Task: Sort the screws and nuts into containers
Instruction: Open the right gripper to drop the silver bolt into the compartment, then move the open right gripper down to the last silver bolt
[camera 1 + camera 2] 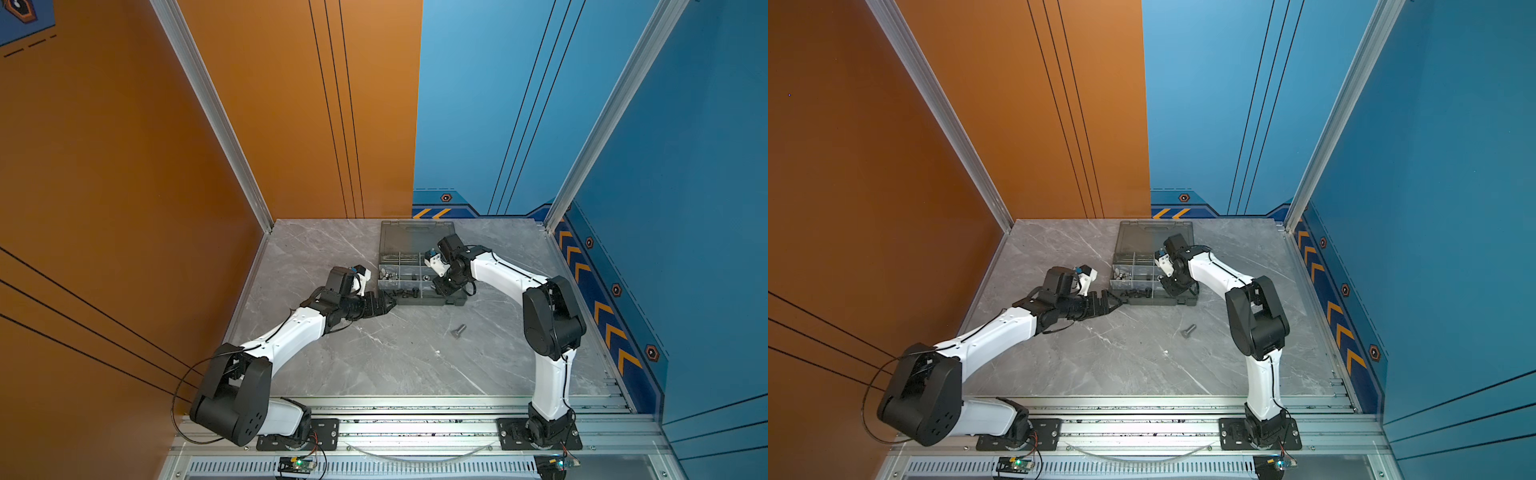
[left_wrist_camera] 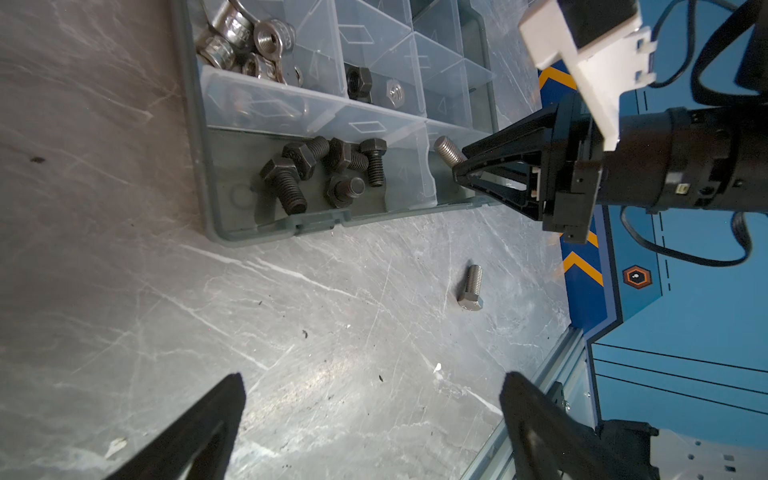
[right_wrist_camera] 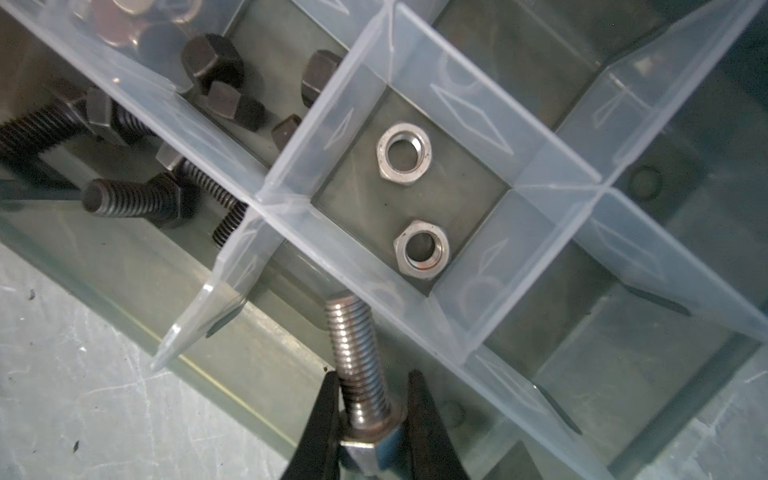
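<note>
The dark grey organiser case point(image 1: 424, 301) lies open at the back of the table, its lid point(image 1: 415, 237) flat behind it. My right gripper point(image 3: 374, 376) is shut on a silver hex-head bolt point(image 3: 357, 353) by its head, thread pointing into a front-row compartment. Two silver hex nuts point(image 3: 403, 157) lie in the compartment beyond. Several black bolts point(image 2: 328, 170) fill the front-left compartment, with silver nuts point(image 2: 245, 37) behind them and black nuts point(image 3: 212, 62) alongside. A second silver bolt point(image 1: 458, 331) lies loose on the table. My left gripper point(image 2: 374, 382) stands open and empty by the case's front-left corner.
The grey marble table point(image 1: 374, 365) is bounded by an orange wall on the left, a blue wall on the right and an aluminium rail point(image 1: 415, 428) in front. The loose bolt point(image 1: 1188, 330) lies between both arms, in front of the case.
</note>
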`<act>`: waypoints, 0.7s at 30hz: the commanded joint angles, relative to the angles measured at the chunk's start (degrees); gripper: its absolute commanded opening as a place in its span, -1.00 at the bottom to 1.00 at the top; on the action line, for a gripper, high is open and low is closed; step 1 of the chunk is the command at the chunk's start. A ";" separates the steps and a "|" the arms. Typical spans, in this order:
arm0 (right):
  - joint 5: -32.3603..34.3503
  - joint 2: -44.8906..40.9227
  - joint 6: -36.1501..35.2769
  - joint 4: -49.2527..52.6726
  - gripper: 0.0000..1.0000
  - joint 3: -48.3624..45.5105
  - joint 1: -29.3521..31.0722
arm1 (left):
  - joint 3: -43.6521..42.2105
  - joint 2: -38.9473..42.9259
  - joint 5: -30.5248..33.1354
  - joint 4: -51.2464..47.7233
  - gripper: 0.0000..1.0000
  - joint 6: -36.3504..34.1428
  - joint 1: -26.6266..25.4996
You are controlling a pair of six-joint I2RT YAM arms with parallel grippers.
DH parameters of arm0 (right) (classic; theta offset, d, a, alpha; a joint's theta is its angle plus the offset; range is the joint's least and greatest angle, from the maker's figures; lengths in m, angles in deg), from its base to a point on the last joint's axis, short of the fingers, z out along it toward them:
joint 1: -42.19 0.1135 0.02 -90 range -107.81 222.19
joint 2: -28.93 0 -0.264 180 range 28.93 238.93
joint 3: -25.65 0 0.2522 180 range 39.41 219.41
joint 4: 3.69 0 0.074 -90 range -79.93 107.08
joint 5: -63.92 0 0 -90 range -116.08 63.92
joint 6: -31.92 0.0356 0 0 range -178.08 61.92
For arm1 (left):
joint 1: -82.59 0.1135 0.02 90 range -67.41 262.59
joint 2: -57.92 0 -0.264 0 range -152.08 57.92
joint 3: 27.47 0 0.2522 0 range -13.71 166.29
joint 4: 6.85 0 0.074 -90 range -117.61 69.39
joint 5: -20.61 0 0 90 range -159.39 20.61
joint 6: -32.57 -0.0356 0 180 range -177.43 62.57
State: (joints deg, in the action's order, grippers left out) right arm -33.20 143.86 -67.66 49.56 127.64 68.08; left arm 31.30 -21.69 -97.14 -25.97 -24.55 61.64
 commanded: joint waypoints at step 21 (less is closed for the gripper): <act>15.60 -15.40 10.88 -0.96 0.21 -9.27 6.52 | -1.18 1.96 -0.25 -0.42 0.95 0.47 0.39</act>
State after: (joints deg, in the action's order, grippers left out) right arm -23.05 132.26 -62.15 48.40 120.38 73.08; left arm 30.69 -21.45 -97.12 -26.04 -24.35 61.64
